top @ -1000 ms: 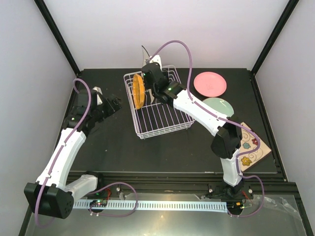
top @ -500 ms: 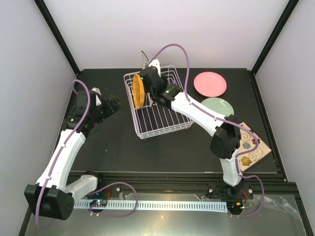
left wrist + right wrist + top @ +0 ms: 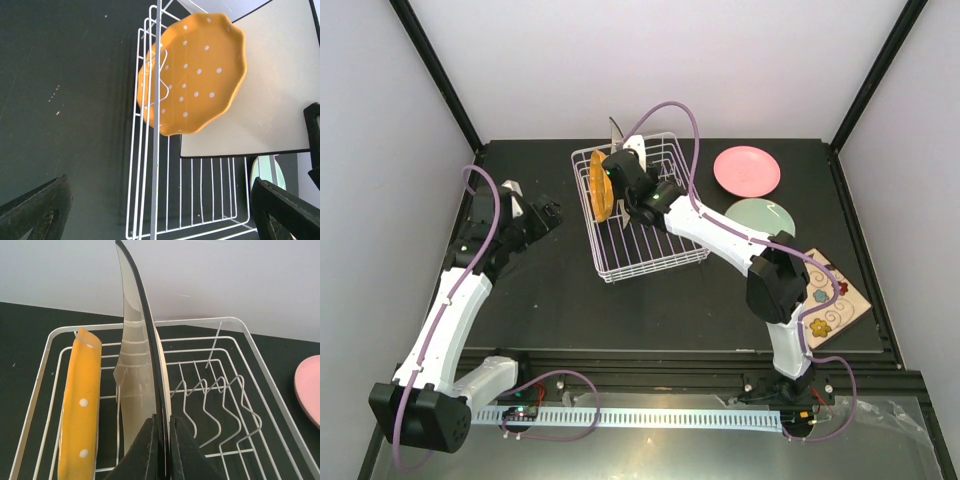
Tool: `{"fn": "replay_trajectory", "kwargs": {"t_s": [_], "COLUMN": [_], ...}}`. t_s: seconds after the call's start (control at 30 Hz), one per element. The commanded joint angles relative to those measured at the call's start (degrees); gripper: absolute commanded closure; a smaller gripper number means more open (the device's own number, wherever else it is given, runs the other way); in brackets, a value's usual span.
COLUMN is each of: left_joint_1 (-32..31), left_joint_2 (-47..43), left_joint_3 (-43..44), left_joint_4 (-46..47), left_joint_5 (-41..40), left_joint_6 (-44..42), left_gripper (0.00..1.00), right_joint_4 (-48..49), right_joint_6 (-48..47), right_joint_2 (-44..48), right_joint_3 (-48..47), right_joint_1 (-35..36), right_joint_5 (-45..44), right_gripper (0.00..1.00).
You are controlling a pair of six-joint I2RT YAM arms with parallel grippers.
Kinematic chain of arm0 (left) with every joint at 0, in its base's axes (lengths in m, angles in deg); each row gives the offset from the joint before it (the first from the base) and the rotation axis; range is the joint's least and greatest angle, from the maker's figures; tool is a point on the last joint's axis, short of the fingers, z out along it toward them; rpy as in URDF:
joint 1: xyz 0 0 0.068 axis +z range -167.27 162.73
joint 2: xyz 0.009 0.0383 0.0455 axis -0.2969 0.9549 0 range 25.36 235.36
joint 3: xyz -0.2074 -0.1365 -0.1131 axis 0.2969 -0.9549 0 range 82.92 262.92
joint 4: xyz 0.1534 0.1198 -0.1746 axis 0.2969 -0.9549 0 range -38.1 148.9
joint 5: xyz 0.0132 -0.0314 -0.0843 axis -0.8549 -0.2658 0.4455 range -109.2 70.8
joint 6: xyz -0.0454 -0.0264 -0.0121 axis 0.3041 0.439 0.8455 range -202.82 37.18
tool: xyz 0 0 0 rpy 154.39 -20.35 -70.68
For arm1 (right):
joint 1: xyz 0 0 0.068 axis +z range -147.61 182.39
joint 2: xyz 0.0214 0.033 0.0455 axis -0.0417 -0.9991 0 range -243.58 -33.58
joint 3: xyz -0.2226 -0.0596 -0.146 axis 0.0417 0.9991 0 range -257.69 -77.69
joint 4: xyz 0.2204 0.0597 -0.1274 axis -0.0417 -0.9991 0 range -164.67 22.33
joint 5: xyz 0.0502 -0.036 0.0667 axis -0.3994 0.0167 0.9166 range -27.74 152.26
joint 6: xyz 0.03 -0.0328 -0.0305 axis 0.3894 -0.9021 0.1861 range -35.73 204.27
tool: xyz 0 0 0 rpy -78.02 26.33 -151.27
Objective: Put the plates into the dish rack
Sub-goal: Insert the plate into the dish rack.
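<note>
White-dotted orange plate (image 3: 195, 75) — upright in dish rack (image 3: 650, 242)

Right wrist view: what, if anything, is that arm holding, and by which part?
The right tool pinches the white square plate by its edge, upright beside the orange plate. Left tool holds nothing.

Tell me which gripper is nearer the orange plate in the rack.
Right. The right gripper, shut on the white square plate, is over the dish rack beside the orange plate; the left gripper hangs open outside the rack, to its left.
</note>
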Motion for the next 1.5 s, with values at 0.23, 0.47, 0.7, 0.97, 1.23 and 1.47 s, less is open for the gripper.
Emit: {"fn": "replay_trajectory", "kwargs": {"t_s": [0.23, 0.47, 0.7, 0.97, 1.23, 1.47], "left_joint_1": [0.6, 0.6, 0.6, 0.6, 0.7, 0.6], "left_joint_2": [-1.3, -1.6, -1.2, -1.5, -1.4, 2.6], "left_joint_3": [0.3, -0.1, -0.1, -1.2, -3.2, -4.7], "left_joint_4": [-2.0, -2.3, -1.7, -1.4, 0.1, 0.1], "left_joint_5": [-0.5, -1.0, -0.9, -0.4, 0.7, 5.2], "left_joint_6": [-1.4, -1.5, -1.3, -1.1, -1.6, -3.1], "left_gripper": [0.01, 0.01, 0.01, 0.01, 0.01, 0.01], "right_joint_4": [16.7, 16.4, 14.4, 14.0, 14.7, 15.4], "right_joint_6": [1.9, 1.9, 2.4, 3.4, 3.4, 3.6], "right_joint_2": [-1.9, -3.2, -2.9, -2.8, -1.2, 0.7], "right_joint_3": [0.3, 0.2, 0.8, 2.2, 4.6, 6.9], "right_joint_1": [0.3, 0.2, 0.0, -1.2, -1.9, -2.4], "right_joint_5": [-3.4, -3.2, -2.9, -1.8, -1.7, -1.0], "right_gripper": [0.99, 0.99, 0.89, 0.85, 0.73, 0.63]}}
